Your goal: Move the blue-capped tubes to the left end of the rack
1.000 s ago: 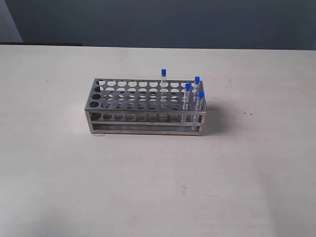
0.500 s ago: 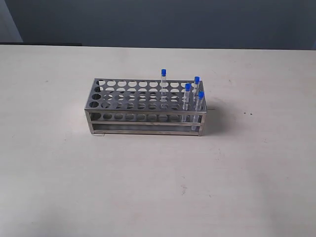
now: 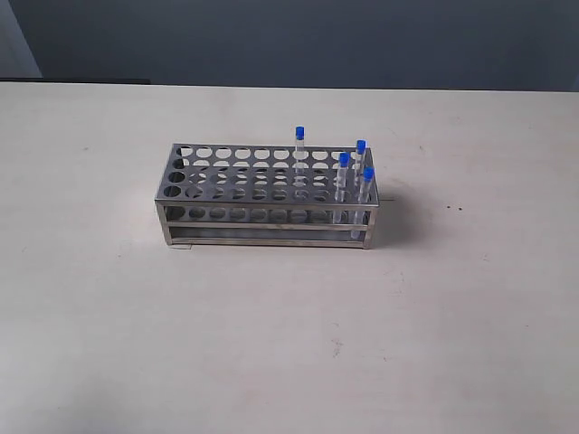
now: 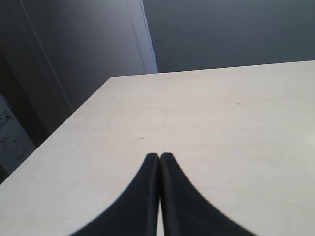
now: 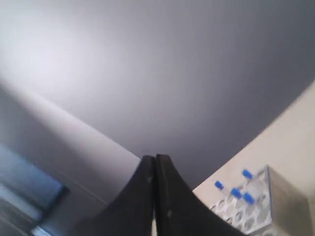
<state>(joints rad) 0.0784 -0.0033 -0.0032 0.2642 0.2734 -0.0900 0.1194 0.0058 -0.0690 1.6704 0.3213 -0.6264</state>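
Observation:
The steel rack (image 3: 264, 192) stands in the middle of the table in the exterior view. Several blue-capped tubes stand upright in it: one (image 3: 299, 155) in the back row right of centre, and three clustered at the right end (image 3: 361, 163) (image 3: 343, 176) (image 3: 367, 192). No arm shows in the exterior view. My left gripper (image 4: 160, 156) is shut with nothing in it, above bare table. My right gripper (image 5: 155, 158) is shut and empty, held high and apart from the rack (image 5: 246, 209), whose blue caps (image 5: 236, 192) show blurred at the edge of its view.
The pale table (image 3: 271, 316) spreads wide on all sides of the rack. A dark wall (image 3: 298, 41) runs behind its far edge. In the left wrist view the table's corner and edge (image 4: 74, 115) fall off toward a dark floor area.

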